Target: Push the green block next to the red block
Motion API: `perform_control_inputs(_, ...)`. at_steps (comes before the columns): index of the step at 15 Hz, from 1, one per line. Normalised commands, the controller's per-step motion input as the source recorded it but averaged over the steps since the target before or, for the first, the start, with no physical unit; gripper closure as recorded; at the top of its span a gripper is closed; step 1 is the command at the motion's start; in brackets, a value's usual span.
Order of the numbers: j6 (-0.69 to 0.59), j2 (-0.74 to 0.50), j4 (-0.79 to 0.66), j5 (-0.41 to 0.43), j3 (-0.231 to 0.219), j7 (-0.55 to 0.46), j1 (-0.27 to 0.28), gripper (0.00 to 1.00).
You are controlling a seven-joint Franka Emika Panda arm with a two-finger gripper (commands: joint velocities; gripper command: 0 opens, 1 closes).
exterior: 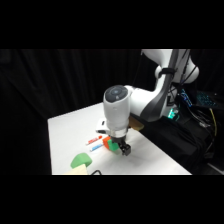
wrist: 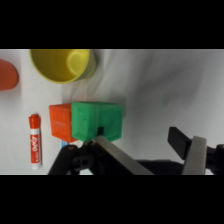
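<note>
Push step appeared to be at or near its end. In the wrist view the green block [wrist: 97, 120] sat flush against the red block [wrist: 61, 122], the red one on its 9 o'clock side, faces touching with no gap visible. Both rested on the white counter [wrist: 160, 85].

The tool [wrist: 150, 150] was spread wide and held nothing: one finger [wrist: 117, 157] lay against the green block's near lower edge, at about its 6 o'clock, while the other finger stood well apart toward 3 o'clock over bare counter. The side view showed the tool [exterior: 123, 148] low at the counter, just beside the two blocks.

Bystanders: a yellow cup [wrist: 64, 64] at 11 o'clock of the blocks, an orange-red cup [wrist: 7, 75] at the frame's left edge, a red marker [wrist: 35, 140] at 9 o'clock of the red block, and a green dome [exterior: 80, 160] in the side view.

Judgement: goal looked met. Next move called for lifting the tool straight away from the green block, without dragging either cube or nudging the marker.
</note>
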Motion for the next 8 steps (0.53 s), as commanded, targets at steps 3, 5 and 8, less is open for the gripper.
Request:
perform_control_inputs(3,-0.49,-0.46,0.1,0.183,0.171,-0.49,-0.212,0.0)
perform_control_inputs(5,-0.62,-0.43,0.28,0.14,0.105,-0.38,-0.164,0.0)
perform_control_inputs(8,-0.66,-0.32,0.43,0.073,0.048,-0.31,-0.155,0.0)
